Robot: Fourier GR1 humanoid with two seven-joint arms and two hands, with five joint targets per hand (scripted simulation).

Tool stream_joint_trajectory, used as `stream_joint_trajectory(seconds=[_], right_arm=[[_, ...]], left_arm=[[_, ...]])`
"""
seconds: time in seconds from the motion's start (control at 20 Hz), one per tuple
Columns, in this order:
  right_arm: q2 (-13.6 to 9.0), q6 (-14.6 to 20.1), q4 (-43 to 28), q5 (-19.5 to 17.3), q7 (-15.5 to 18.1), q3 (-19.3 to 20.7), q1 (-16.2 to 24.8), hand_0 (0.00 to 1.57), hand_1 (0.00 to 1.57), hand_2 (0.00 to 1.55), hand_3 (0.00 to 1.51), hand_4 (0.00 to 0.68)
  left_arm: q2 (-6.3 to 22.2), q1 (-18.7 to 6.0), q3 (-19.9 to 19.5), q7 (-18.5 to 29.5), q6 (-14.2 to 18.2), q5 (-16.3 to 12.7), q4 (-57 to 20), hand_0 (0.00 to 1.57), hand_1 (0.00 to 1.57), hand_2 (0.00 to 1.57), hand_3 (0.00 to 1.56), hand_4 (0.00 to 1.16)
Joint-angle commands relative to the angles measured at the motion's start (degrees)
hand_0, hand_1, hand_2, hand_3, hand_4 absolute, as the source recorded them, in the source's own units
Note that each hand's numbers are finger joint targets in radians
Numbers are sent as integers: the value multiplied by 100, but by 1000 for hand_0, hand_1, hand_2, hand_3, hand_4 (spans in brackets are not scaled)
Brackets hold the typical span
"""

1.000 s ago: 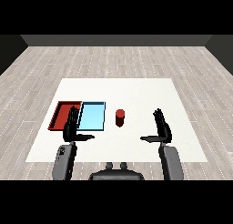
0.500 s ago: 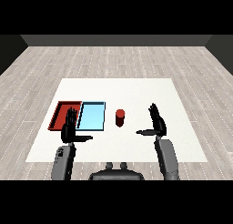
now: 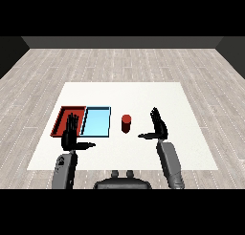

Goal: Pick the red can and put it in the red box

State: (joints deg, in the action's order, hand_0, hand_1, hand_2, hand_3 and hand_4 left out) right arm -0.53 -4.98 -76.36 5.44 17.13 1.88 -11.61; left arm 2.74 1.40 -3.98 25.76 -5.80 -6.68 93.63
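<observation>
right hand (image 3: pixel 159 127) moves in toward red can (image 3: pixel 126 123), now near its thumb side, fingers straight.

Looking like a bare test room or lab rather than a home. Showing pale grey wood-plank flooring (image 3: pixel 119 62) running out on all sides, dark plain walls (image 3: pixel 119 42) closing in at the back, and nothing but a plain white table (image 3: pixel 143 93) sitting in the middle, carrying a red tray (image 3: pixel 61 119) and a light blue tray (image 3: pixel 97 122) lying side by side.
</observation>
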Motion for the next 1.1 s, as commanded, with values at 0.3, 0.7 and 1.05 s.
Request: stream_joint_trajectory(seconds=[0.3,0.7,1.05], right_arm=[[53,679,984,621,467,-764,-463,0,0,0,0,0],[53,987,1762,1260,996,-1264,-714,0,0,0,0,0],[53,864,2940,1638,1261,-1138,-1620,0,0,0,0,0]], left_arm=[[100,24,-158,-25,-16,-41,-74,0,0,0,0,0],[-138,-179,103,282,49,135,-489,0,0,0,0,0],[-70,-372,-24,302,117,134,-605,0,0,0,0,0]])
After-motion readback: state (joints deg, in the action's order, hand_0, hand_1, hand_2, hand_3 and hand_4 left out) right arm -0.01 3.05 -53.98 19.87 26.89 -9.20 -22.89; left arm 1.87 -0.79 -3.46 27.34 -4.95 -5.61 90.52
